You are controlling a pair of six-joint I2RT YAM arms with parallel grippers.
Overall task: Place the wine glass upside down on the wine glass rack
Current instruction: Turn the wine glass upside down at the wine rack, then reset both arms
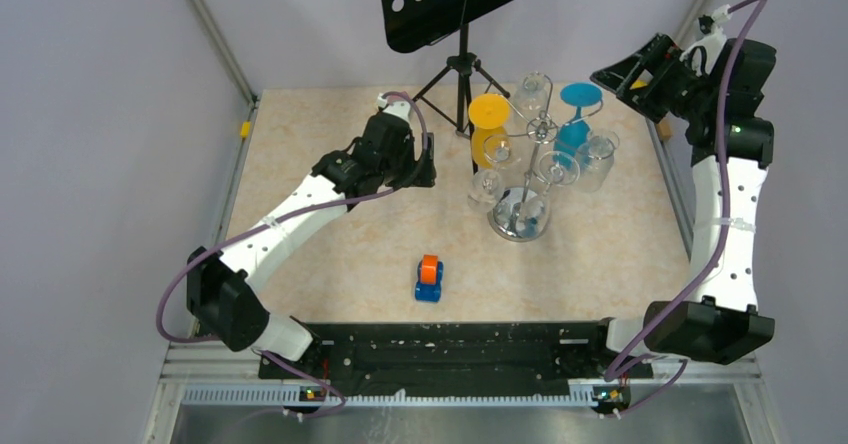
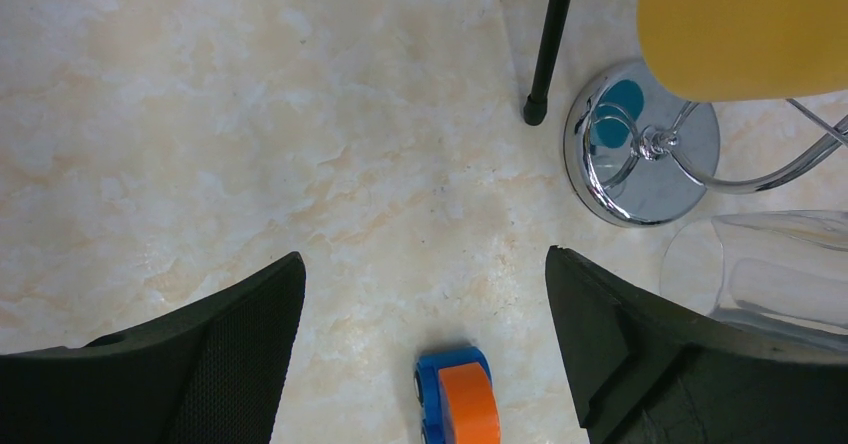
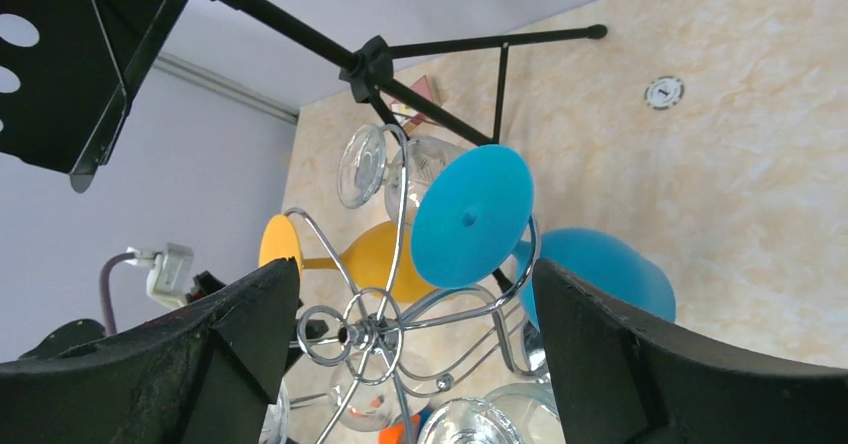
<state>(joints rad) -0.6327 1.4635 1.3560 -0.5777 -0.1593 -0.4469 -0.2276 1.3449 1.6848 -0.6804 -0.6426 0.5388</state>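
1. The blue glass [image 3: 470, 214] hangs bowl-down on the rack [image 1: 541, 129]. Its round foot is uppermost and caught in one of the curled wire hooks, and the stem runs down through the gap. The hook carries the foot, so the glass needs no other support.
2. It hangs on the far right side of the rack, beside a yellow glass [image 1: 490, 124] and several clear glasses [image 1: 597, 159] hung the same way.
3. The right fingers [image 3: 200, 364] are spread wide and hold nothing. They frame the blue foot from a distance and touch neither glass nor wire.
4. The right arm [image 1: 725, 204] stands tall at the counter's [image 1: 330, 144] right edge. Its wrist is raised and turned back toward the rack, looking down at the hooks.
5. The left fingers [image 2: 200, 354] are also spread and empty, pointing down over bare counter with a toy car [image 1: 429, 279] below them in the wrist view.
6. The left arm [image 1: 300, 204] reaches forward and low, left of the rack, well clear of the glasses.
7. As I judge it, the placing looks done, since the glass is inverted and hooked and neither arm bears on it.
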